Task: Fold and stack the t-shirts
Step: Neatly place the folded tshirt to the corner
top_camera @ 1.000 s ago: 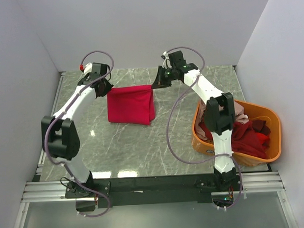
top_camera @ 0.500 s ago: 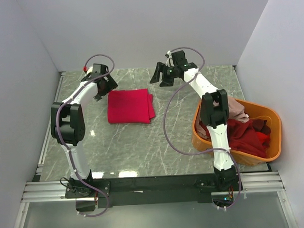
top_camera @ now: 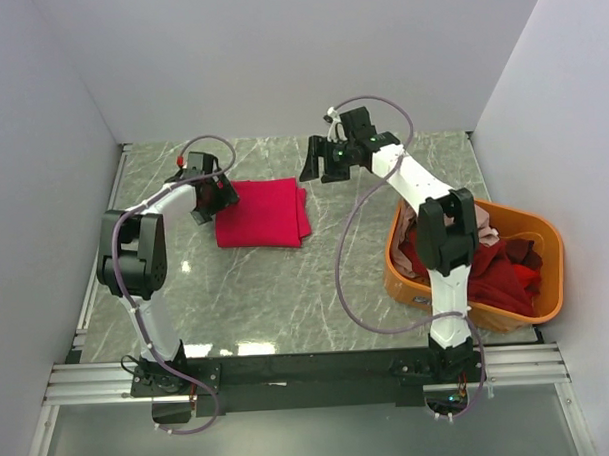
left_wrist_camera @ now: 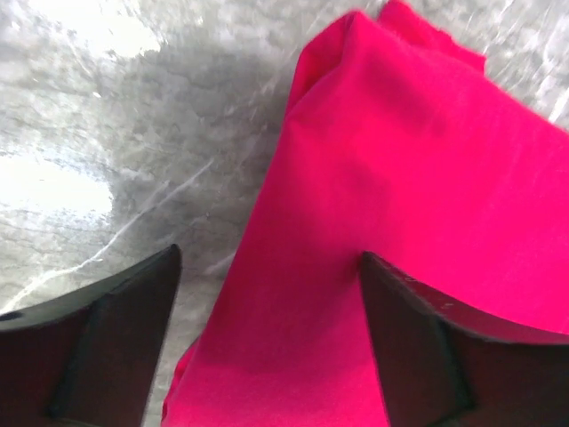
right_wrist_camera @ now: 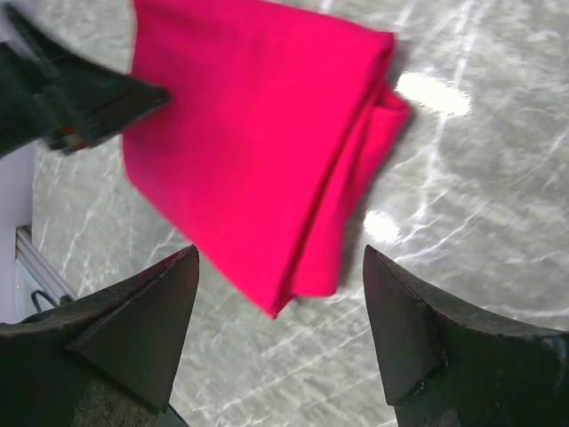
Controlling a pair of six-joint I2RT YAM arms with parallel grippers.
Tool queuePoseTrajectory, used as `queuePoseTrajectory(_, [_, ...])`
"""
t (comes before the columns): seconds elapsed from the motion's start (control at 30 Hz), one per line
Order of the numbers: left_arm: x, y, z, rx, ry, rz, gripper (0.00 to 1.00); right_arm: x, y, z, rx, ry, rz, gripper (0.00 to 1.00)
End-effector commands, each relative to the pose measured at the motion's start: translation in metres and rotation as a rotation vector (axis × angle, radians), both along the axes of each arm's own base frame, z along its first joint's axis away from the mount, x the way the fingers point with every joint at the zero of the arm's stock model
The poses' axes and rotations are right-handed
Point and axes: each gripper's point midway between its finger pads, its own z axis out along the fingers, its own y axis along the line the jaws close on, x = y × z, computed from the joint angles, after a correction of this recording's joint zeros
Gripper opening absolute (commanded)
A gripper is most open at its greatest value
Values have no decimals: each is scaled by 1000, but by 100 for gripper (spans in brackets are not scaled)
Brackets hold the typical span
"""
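A bright crimson-pink t-shirt (top_camera: 259,213) lies folded into a flat rectangle on the marble table (top_camera: 287,289), left of centre. My left gripper (top_camera: 211,196) hovers open at its left edge. In the left wrist view the cloth (left_wrist_camera: 400,178) fills the gap between the spread fingers (left_wrist_camera: 98,347), and the gripper (left_wrist_camera: 267,294) holds nothing. My right gripper (top_camera: 317,160) hangs open above and to the right of the shirt's far right corner. In the right wrist view the folded shirt (right_wrist_camera: 258,133) lies below the gripper (right_wrist_camera: 280,294). More t-shirts, dark red (top_camera: 501,281) and pale pink (top_camera: 479,222), fill the basket.
An orange plastic basket (top_camera: 552,279) stands at the right edge of the table, beside the right arm's elbow. White walls close the table in on three sides. Bare marble stretches in front of the folded shirt.
Both grippers opened and let go of the shirt's far corners, and it settled flat. The left gripper then came down over the shirt's left edge. The right gripper drew back slightly.
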Motion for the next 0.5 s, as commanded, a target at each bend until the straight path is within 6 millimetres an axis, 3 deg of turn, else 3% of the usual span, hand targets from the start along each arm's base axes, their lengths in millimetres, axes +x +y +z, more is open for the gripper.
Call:
queuePoseTrajectory(0.0, [0,-7,1,-17,-23,-52,84,-10,0,53,6,-147,23,81])
queuePoseTrajectory(0.13, [-9,-11,-15,-35,14,-75,68,-27,-3,60,3,-155,29,81])
queuePoseTrajectory(0.17, [-11,-13,-18,-35,13,-93,66,-33,-2,71,21,-172,41,81])
queuePoseTrajectory(0.23, [-14,-15,-21,-25,11,-113,63,-43,-5,67,21,-160,31,81])
queuePoseTrajectory(0.3, [-19,-23,-27,-35,20,-161,61,-49,-9,80,35,-199,19,81])
queuePoseTrajectory(0.33, [-20,-23,-29,-27,27,-167,56,-54,-12,75,30,-186,11,81])
queuePoseTrajectory(0.4, [-22,-25,-35,-1,52,-188,50,-63,-16,85,40,-215,5,81])
queuePoseTrajectory(0.43, [-23,-27,-36,1,61,-195,44,-68,-20,79,31,-204,-5,81])
queuePoseTrajectory(0.47, [-16,-22,-32,38,52,-185,40,-72,-23,89,39,-231,-11,80])
